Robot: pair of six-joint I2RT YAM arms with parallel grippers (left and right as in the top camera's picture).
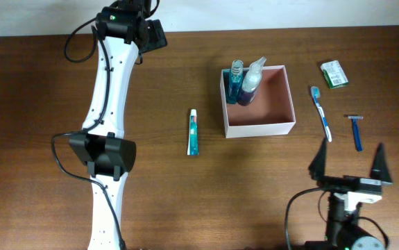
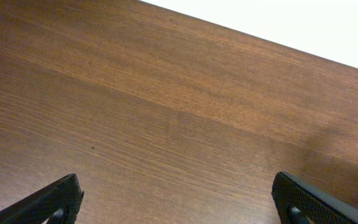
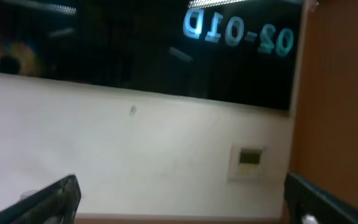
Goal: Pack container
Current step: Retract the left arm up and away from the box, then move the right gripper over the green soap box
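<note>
The container (image 1: 268, 104) is a square white-walled box with a pinkish-brown inside, standing at the table's middle right. A blue bottle (image 1: 236, 80) and a clear spray bottle with blue liquid (image 1: 250, 83) stand in its left part. A toothpaste tube (image 1: 193, 132) lies left of the box. A blue toothbrush (image 1: 321, 113), a blue razor (image 1: 356, 130) and a green packet (image 1: 334, 73) lie to its right. My left gripper (image 1: 156, 33) is at the far back left, open and empty over bare wood (image 2: 175, 186). My right gripper (image 1: 349, 161) is open and empty near the front edge, below the razor.
The left arm (image 1: 109, 104) stretches along the table's left side from its base. The right wrist view faces a pale wall with a dark window, its open fingers (image 3: 179, 190) at the bottom corners. The table's back edge shows in the left wrist view.
</note>
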